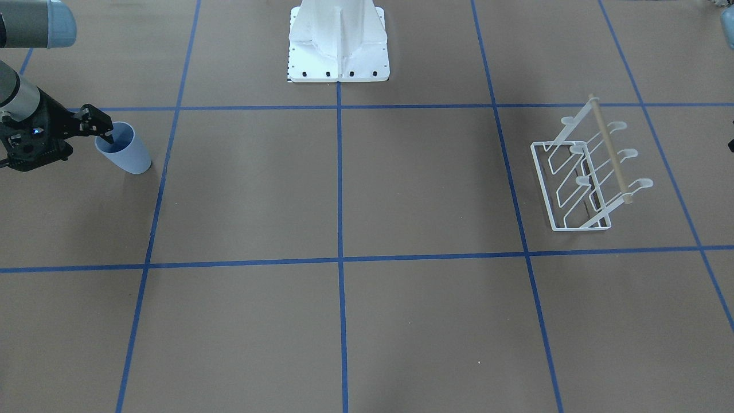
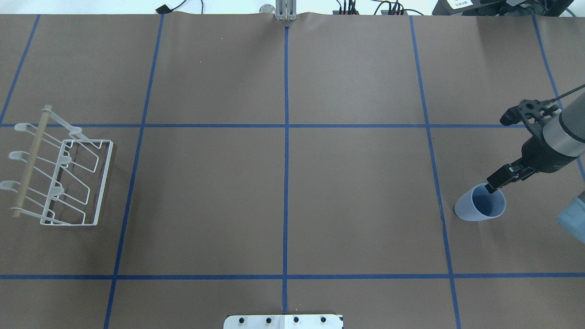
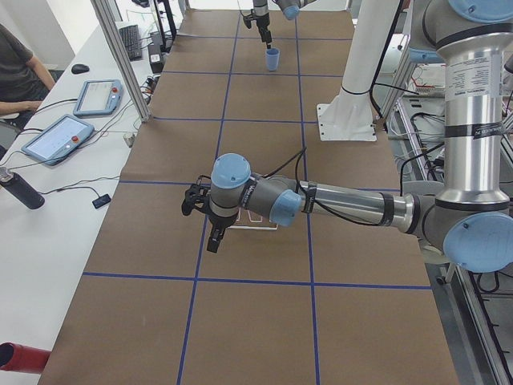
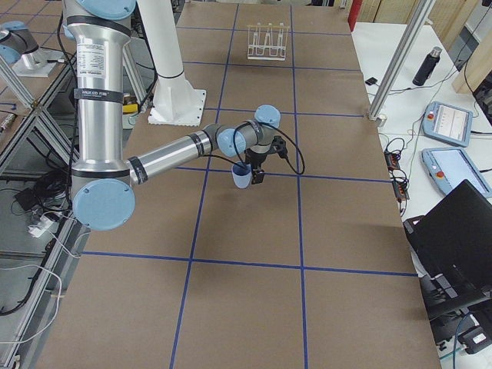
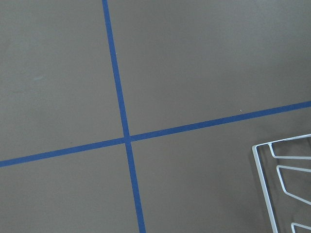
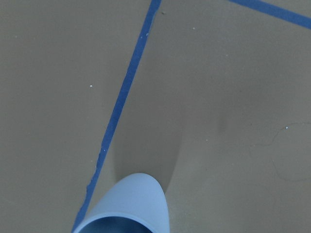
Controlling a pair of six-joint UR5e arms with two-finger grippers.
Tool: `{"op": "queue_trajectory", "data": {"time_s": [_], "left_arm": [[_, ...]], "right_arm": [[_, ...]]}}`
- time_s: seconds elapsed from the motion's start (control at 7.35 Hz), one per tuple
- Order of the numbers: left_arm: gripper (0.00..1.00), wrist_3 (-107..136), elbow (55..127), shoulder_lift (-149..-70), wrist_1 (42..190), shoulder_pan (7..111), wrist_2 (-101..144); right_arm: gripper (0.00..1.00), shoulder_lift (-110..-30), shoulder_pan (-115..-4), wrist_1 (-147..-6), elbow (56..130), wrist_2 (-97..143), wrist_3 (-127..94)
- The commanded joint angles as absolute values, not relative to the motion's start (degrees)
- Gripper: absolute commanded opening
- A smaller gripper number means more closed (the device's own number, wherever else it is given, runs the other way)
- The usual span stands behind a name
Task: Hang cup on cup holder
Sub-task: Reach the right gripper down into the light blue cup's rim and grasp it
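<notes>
The pale blue cup [image 2: 480,208] stands on the table at the robot's right; it also shows in the front view [image 1: 127,152] and at the bottom of the right wrist view [image 6: 129,206]. My right gripper [image 2: 492,186] reaches down at a slant onto its rim. One finger [image 1: 109,137] is inside the cup, the other is outside, and they are wide open. The white wire cup holder [image 2: 61,178] with its wooden rod stands far off at the robot's left. My left gripper [image 3: 210,233] hovers near it; it is open.
Brown table cover with a grid of blue tape lines [image 2: 286,137]. The white robot base [image 1: 338,43] stands at the table's middle edge. A corner of the rack's base [image 5: 282,179] shows in the left wrist view. An operator and tablets sit at a side table [image 3: 56,136].
</notes>
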State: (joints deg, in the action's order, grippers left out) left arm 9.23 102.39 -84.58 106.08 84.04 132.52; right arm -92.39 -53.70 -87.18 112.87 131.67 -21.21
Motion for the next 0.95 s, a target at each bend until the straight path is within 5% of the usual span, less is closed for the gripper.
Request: {"op": "queue_trajectory", "data": {"time_s": [0.0, 0.41, 0.54, 0.68, 0.82], "left_arm": [[0.98, 11.4, 103.5, -84.6, 106.0, 84.0, 132.6], [0.98, 11.4, 103.6, -84.5, 106.0, 84.0, 132.4], [0.98, 11.4, 103.6, -84.5, 106.0, 84.0, 132.4], [0.98, 11.4, 103.6, -84.5, 106.0, 84.0, 132.4], [0.98, 11.4, 103.6, -84.5, 106.0, 84.0, 132.5]], "right_arm": [[1.0, -93.0, -52.0, -87.1, 111.9, 130.7, -21.5], [0.94, -92.6, -49.9, -87.1, 112.0, 128.6, -21.8], [0.55, -92.6, -49.9, -87.1, 112.0, 128.6, -21.8], [0.06, -92.6, -49.9, -87.1, 112.2, 128.7, -21.9], [0.0, -92.7, -50.0, -87.0, 112.8, 128.7, -21.9]]}}
